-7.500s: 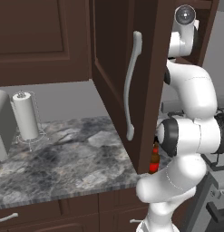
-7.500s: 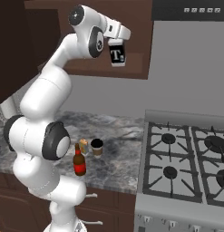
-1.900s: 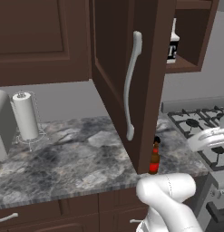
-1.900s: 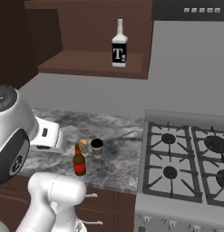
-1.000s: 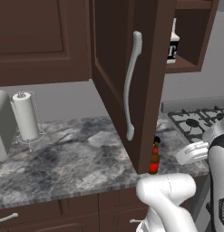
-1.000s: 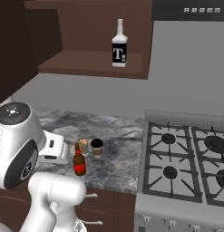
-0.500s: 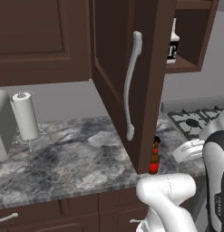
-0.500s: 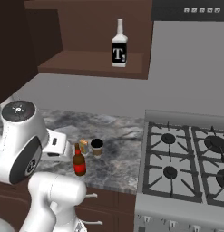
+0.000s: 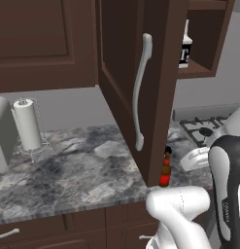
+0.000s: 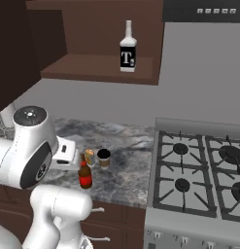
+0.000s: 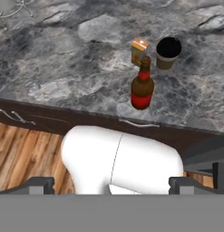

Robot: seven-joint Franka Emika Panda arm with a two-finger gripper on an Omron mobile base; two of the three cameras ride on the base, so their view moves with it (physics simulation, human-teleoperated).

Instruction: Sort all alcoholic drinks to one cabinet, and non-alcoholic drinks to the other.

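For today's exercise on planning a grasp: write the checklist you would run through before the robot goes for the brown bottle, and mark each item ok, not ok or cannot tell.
1. White bottle already stands on the open cabinet's shelf: ok.
2. Brown bottle upright on the counter: ok.
3. Brown bottle clear of the yellow box and coffee cup just behind it: cannot tell.
4. Fingers open and empty: ok.
5. Fingers lined up on the bottle: not ok, they are well back from it.
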